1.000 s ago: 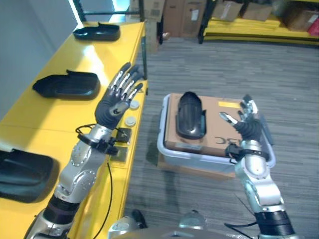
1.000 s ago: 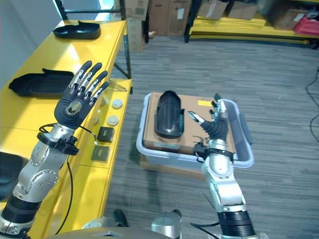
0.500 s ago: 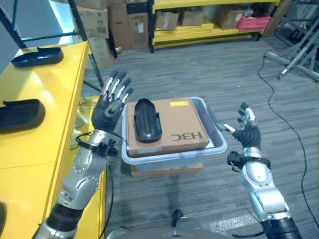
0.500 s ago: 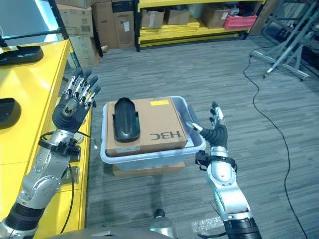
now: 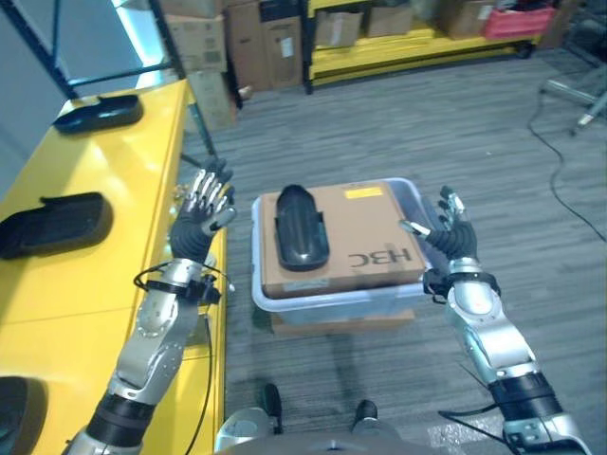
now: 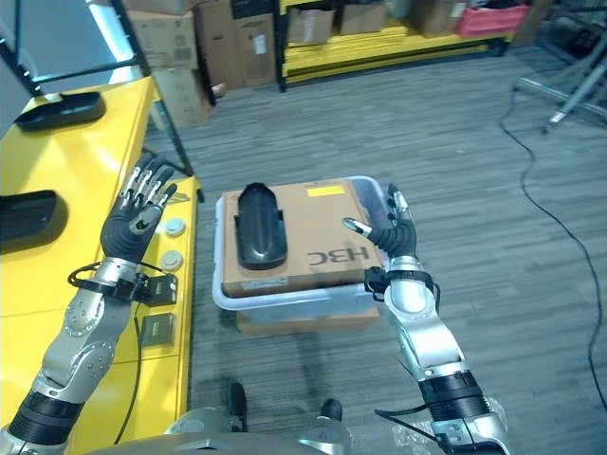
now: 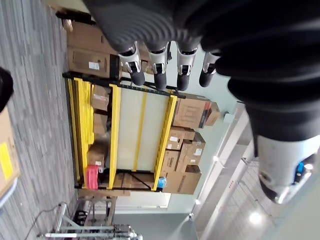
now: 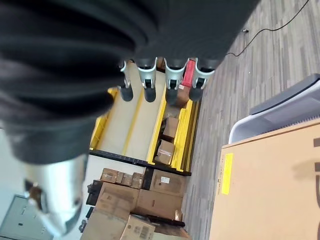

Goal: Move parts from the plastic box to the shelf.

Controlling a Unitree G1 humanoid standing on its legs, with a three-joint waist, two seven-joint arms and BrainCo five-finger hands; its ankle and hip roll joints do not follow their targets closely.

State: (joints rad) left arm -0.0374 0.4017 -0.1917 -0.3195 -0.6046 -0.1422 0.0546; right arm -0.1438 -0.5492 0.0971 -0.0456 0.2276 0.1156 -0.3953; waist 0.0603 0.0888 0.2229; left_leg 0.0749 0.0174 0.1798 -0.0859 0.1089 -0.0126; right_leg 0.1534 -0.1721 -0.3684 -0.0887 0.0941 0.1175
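Both my hands were spread, empty: left hand [image 5: 197,225], right hand [image 5: 452,241] flanking the plastic box [image 5: 334,298]. The black part [image 5: 300,227] lay loose on cardboard [image 5: 370,237]; a careless grab could slide it off.

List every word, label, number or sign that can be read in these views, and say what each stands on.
Cardboard box in the plastic box: short dark logo on its top, upside down to the head camera; a brand mark, not quoted.
Yellow label on the same cardboard box: too small to read.
White labels on the stacked cartons by the far racks: too small to read.
No other text can be read.
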